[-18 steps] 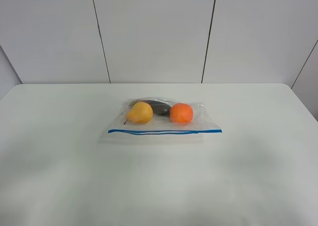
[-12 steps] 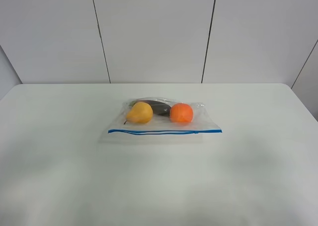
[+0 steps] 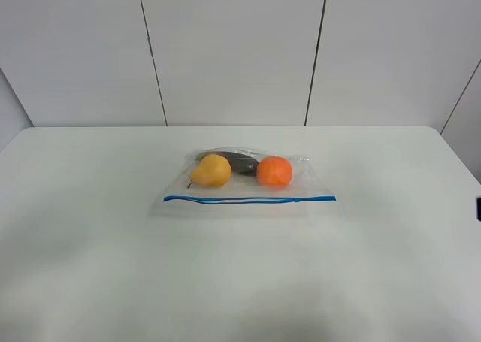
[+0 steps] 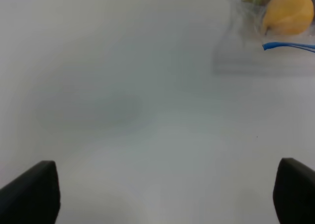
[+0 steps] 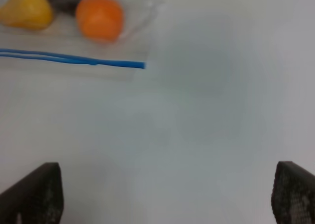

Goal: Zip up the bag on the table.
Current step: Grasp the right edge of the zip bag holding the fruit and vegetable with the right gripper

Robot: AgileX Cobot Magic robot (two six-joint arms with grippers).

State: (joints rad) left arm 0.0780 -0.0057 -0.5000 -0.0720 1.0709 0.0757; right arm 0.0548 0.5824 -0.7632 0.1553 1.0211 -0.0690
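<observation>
Bag is touched by neither pair of fingers. The left fingers are spread wide, with nothing held between them, and the right fingers are likewise set wide and empty. Bare white tabletop lies between each pair and the bag, which is seen well apart from both.

The bag is laid flat near the middle of the tabletop, its blue seal strip along the near edge. In the right wrist view the strip is seen as two lines that merge into one towards the orange's end.

Inside, a yellow pear and an orange are lodged against the far side, with a dark item behind and between them. A small dark shape is cut off at the right edge of the exterior view; what it is cannot be told.
</observation>
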